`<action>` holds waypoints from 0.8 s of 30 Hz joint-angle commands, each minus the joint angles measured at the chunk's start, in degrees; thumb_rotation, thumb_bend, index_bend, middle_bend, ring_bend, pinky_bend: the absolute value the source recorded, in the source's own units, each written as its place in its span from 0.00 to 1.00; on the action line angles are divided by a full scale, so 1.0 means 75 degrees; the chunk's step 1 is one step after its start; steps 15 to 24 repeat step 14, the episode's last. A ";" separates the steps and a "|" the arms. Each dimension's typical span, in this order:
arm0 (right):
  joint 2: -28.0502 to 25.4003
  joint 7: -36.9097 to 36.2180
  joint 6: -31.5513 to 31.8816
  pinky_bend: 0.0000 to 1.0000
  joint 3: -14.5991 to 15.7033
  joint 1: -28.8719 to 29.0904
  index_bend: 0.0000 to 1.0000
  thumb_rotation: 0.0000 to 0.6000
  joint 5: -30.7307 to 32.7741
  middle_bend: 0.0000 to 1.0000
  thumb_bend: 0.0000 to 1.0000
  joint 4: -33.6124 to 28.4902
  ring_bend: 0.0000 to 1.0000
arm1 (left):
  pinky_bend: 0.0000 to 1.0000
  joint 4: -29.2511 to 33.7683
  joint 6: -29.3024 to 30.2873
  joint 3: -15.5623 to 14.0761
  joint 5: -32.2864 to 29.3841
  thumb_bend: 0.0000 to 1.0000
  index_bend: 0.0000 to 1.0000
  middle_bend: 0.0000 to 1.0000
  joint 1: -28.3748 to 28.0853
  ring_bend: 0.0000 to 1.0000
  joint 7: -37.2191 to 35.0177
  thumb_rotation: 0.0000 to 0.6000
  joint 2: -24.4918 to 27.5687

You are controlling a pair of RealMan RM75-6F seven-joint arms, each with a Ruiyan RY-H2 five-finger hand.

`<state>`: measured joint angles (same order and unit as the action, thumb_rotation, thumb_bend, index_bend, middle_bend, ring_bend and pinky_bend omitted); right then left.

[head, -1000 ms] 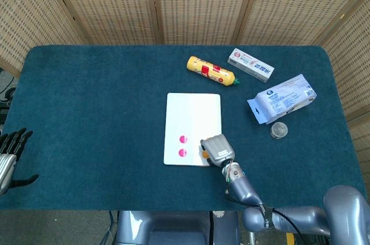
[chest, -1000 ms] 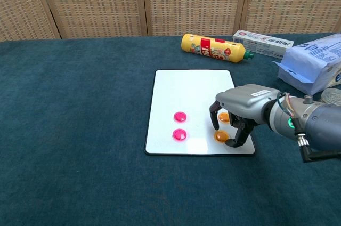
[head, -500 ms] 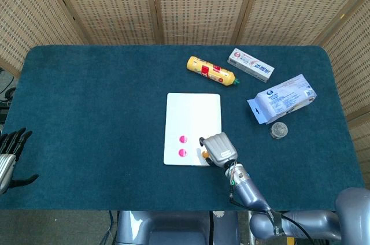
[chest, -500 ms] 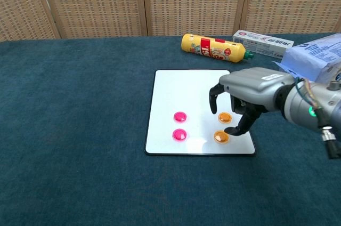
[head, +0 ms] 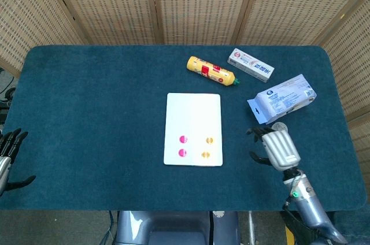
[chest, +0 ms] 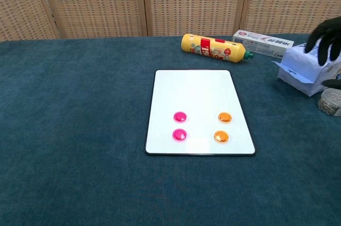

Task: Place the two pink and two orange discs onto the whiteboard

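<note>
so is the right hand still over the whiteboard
No, the right hand has pulled off to the right of the whiteboard, near the white pack, holding nothing.

discs [chest: 202,126] on whiteboard [chest: 194,90] — paired

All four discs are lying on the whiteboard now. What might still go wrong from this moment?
1. The right hand hangs, fingers apart, close to the small round grey container and the white-and-blue soft packet; a careless move might knock either.
2. The front orange disc lies near the front edge of the white rectangular whiteboard; a bump to the board might slide it off.
</note>
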<state>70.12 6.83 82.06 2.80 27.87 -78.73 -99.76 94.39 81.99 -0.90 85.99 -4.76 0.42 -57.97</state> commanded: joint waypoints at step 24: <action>-0.0906 -0.2219 0.1930 0.03 0.0142 -0.2147 0.08 1.00 -0.0840 0.00 0.00 0.0881 0.00 | 0.00 0.0001 0.0522 0.0052 0.0067 0.00 0.00 0.00 0.0278 0.00 0.0156 1.00 -0.0100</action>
